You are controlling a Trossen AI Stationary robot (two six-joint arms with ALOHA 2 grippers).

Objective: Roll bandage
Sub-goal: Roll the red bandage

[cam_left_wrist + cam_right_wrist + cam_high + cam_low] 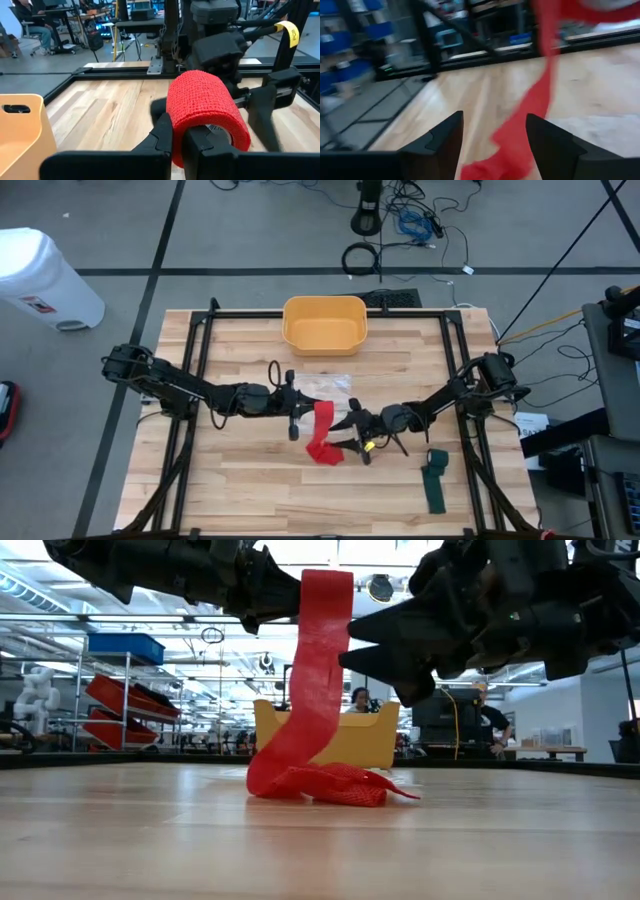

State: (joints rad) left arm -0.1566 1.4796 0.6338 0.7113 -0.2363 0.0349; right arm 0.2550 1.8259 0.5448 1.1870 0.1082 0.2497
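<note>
A red bandage (318, 670) hangs as a strip from my left gripper (303, 417) down to a loose heap (325, 785) on the wooden table. In the left wrist view the bandage (205, 100) arches over my fingers. My right gripper (350, 428) is open just to the table's right of the strip, above the heap. In its wrist view the strip (535, 115) hangs between and just ahead of the two fingers (445, 140); I see no touch. A dark green bandage (435, 480) lies flat at the near right. My left gripper pinches the red bandage's upper end (178, 145) between its two fingers, and the strip loops back over one finger (210, 145). The fingers come level from the table's left, across the strip. The strip hangs slack, and its lower end (330, 788) lies heaped on the table.
A yellow bin (325, 323) stands at the table's far edge, in the middle. A clear plastic wrapper (325, 385) lies just beyond the grippers. Black frame rails (200, 370) run along both table sides. People sit at desks beyond the table.
</note>
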